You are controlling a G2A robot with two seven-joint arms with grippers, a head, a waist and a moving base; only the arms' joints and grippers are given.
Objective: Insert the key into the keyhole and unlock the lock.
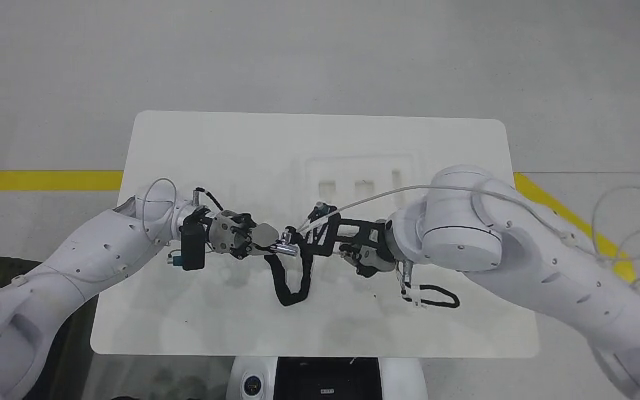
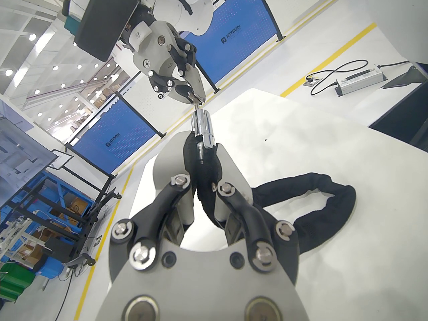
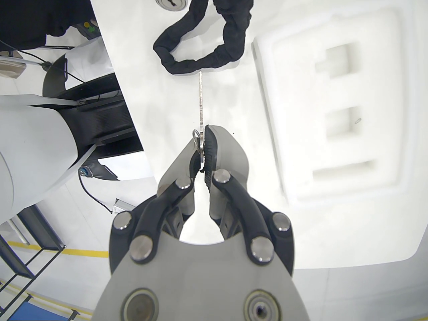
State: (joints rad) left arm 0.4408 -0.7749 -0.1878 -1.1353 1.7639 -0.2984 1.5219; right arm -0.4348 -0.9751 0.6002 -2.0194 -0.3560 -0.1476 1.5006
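My left gripper (image 2: pixel 204 155) is shut on the black fabric sleeve of the lock (image 2: pixel 203 127), near its chrome cylinder, which sticks out past the fingertips. The rest of the black loop (image 1: pixel 292 285) hangs above the table. Facing it, my right gripper (image 3: pixel 201 131) is shut on the head of the key (image 3: pixel 201 101), whose blade points toward the cylinder's keyhole face (image 3: pixel 171 0). The key tip is close to that face, off to one side and outside the slot. In the top view the left gripper (image 1: pixel 262 238) and right gripper (image 1: pixel 305 237) meet at the table's middle.
A white foam tray (image 1: pixel 365 180) with rectangular recesses lies on the white table (image 1: pixel 450 150) just behind the grippers. A thin black cable loop (image 1: pixel 440 297) sticks out from the right arm's wrist, near the front edge.
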